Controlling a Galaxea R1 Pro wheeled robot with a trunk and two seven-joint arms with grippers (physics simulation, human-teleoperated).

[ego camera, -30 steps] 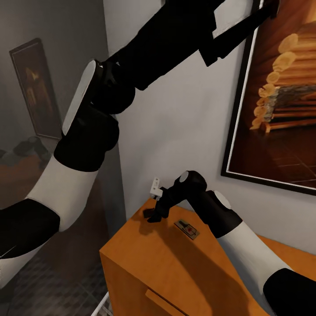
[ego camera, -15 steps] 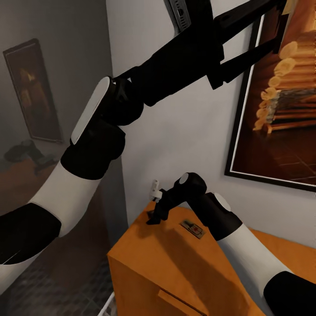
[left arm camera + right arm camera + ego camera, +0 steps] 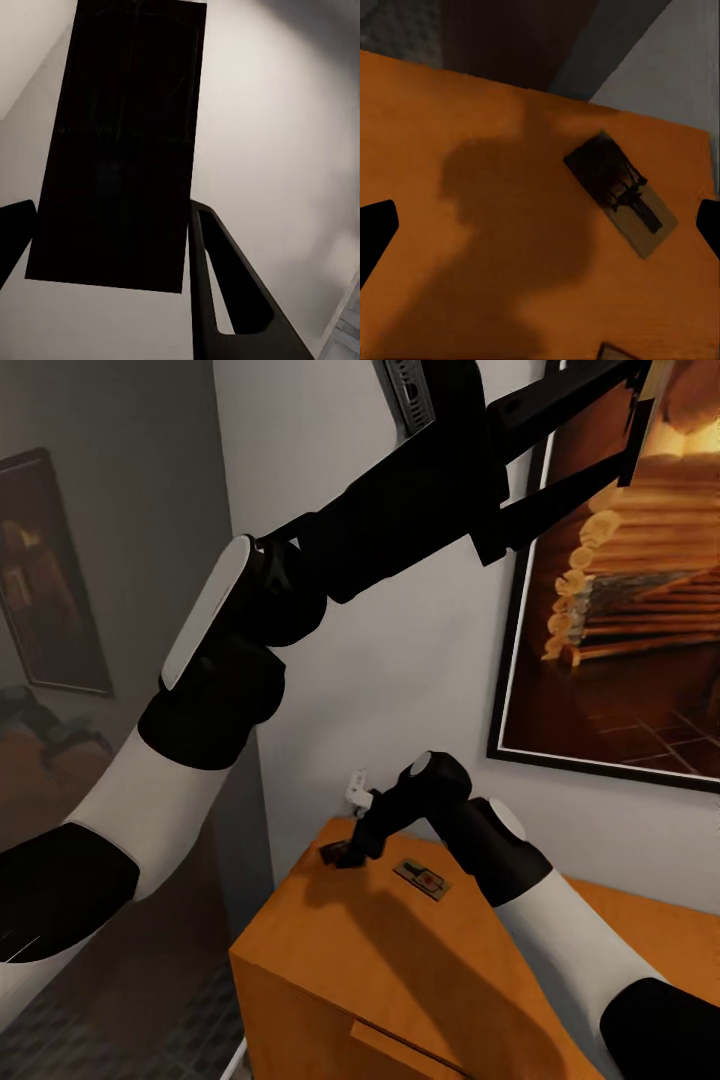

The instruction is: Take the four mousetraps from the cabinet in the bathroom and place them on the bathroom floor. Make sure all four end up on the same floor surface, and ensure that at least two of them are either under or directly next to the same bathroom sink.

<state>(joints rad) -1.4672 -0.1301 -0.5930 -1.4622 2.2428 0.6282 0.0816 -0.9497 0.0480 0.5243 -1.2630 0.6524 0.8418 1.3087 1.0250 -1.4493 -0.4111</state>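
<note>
The orange-brown cabinet stands against the white wall. Two mousetraps lie flat on its top. My right gripper hovers open just above the top's back left corner. In the right wrist view a shaded mousetrap lies on the cabinet top, between the spread fingertips of the right gripper. My left arm is raised high. Up by the wall picture, the left gripper holds a flat dark mousetrap between its fingers.
A large framed picture hangs on the wall behind the cabinet. A small white fitting sits on the right gripper's wrist. A drawer handle shows on the cabinet front. Left of the cabinet is dark floor and a second picture.
The left arm still holds its gripper high. The whole head view has swung, so the wall picture sits further left. The right gripper stays over the cabinet's corner.
</note>
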